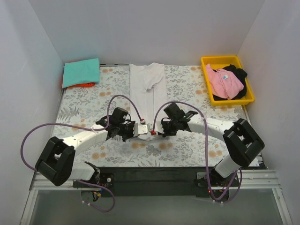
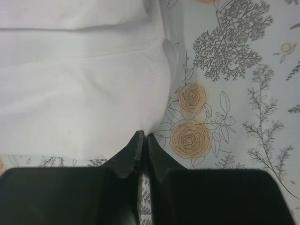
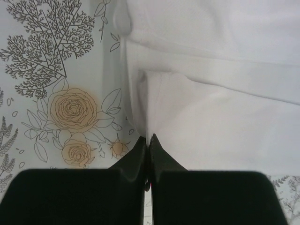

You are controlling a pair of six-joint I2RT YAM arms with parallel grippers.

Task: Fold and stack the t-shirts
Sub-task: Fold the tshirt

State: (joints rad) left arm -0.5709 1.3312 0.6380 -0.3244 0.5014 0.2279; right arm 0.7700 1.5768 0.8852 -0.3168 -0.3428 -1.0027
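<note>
White walls close in a worktop (image 1: 84, 108) spread with a grey-and-orange floral cloth. From above, the white t-shirt (image 1: 146, 89) lies down the middle as a long narrow strip, sleeves turned in, its hem at the near end. To the far left of it a teal t-shirt (image 1: 80, 71) sits folded on an orange t-shirt (image 1: 86, 85). To the far right of it a yellow bin (image 1: 220, 58) holds the pink t-shirt (image 1: 225, 82) and the black t-shirt (image 1: 239, 72). Both arms meet at the white shirt's near hem, one at each corner. In the left wrist view the left jaws are pressed together, with the hem corner of the white t-shirt (image 2: 79, 103) running into their tips, so they appear to be pinching it. The right wrist view mirrors this: the right jaws are closed on the other corner, where a small fold of cloth stands up. The step in hand looks like carrying the hem over towards the collar. To do it well, both arms should lift together at equal height, keep the hem taut between them, and lay it down square so the edges line up.
</note>
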